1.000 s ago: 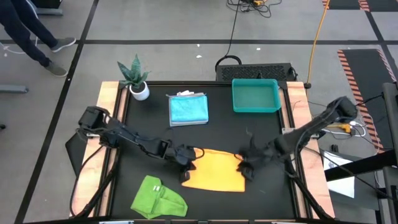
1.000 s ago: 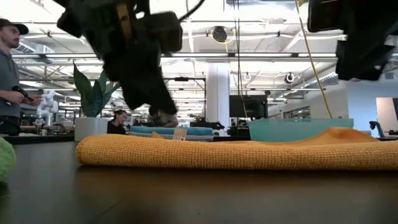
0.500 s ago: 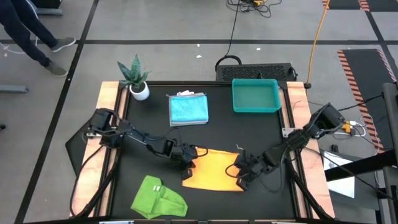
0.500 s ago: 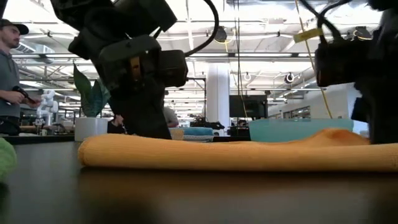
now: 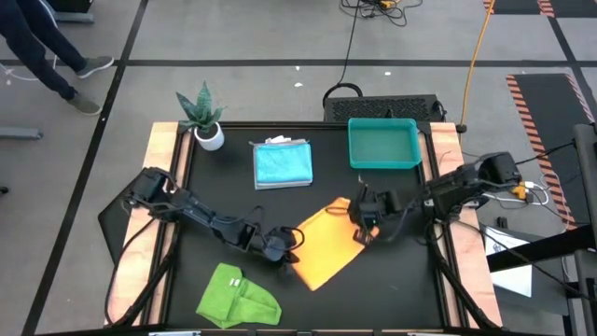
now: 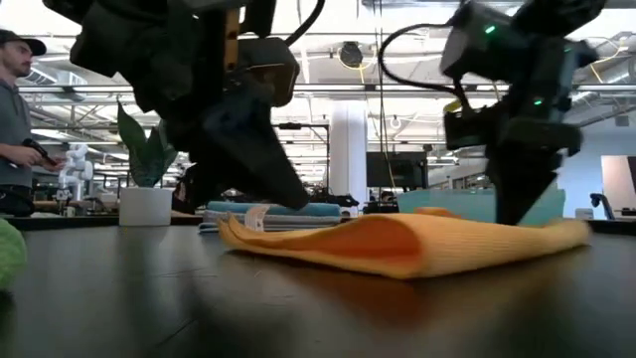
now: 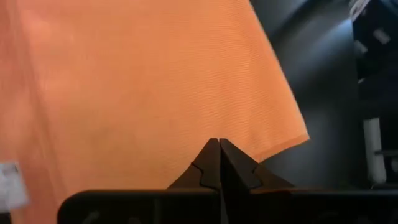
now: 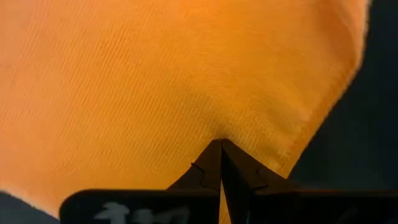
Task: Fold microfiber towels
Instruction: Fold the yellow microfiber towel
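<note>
An orange towel point(image 5: 325, 242) is gripped by the right arm on the black table point(image 5: 392, 289). It lies slantwise, in front of the teal tray point(image 5: 382, 144) and a little toward the green towel's side. The left gripper point(image 5: 283, 245) is closed but empty just above the towel's edge farthest from the tray, and the right gripper point(image 5: 359, 224) is pinched shut on the edge nearest it. In the wrist views the towel point(image 7: 143, 87) is seen beneath the left fingers point(image 7: 233, 168), and the cloth point(image 8: 161, 81) is seen puckered at the tips of the right fingers point(image 8: 236, 165). In the low view the towel point(image 6: 397, 242) is shown sagging in a loose fold below the right gripper, with a small white tag at one end. A blue towel point(image 5: 284, 163) is laid flat just beside the tray, toward the potted plant point(image 5: 202, 114). A crumpled green towel point(image 5: 239, 298) is left well away from the tray, at the table's near edge. A person point(image 6: 14, 124) is seen standing beyond the table.
</note>
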You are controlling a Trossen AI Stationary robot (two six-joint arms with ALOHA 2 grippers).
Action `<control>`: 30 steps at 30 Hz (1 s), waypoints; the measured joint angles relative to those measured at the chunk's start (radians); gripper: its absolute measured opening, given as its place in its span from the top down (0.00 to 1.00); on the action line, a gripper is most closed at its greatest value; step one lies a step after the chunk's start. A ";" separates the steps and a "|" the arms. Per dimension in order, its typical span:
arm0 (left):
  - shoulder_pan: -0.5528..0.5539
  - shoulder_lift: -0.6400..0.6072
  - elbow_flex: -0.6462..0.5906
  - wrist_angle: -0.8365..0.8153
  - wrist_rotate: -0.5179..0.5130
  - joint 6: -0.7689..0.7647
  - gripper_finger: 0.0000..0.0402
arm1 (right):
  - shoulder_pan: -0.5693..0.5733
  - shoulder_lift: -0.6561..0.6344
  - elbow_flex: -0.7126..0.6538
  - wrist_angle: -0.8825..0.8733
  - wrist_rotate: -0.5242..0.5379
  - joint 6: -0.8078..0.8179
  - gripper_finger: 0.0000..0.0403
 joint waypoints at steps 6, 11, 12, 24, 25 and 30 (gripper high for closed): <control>0.040 -0.022 -0.001 0.055 0.018 0.101 1.00 | -0.138 -0.041 0.024 -0.006 0.002 -0.195 1.00; 0.144 -0.111 0.020 -0.049 0.045 0.246 1.00 | -0.065 -0.174 0.084 -0.101 0.006 -0.084 1.00; 0.169 -0.114 0.026 -0.072 0.059 0.290 1.00 | -0.024 -0.197 0.084 -0.088 0.028 -0.025 1.00; 0.366 0.056 0.072 -0.024 0.296 0.464 1.00 | 0.342 0.030 -0.025 0.302 0.366 0.563 1.00; 0.365 0.081 0.084 -0.025 0.308 0.469 1.00 | 0.349 0.051 -0.037 0.324 0.360 0.578 1.00; 0.332 0.154 0.144 -0.082 0.319 0.467 1.00 | 0.364 0.092 -0.086 0.387 0.289 0.612 1.00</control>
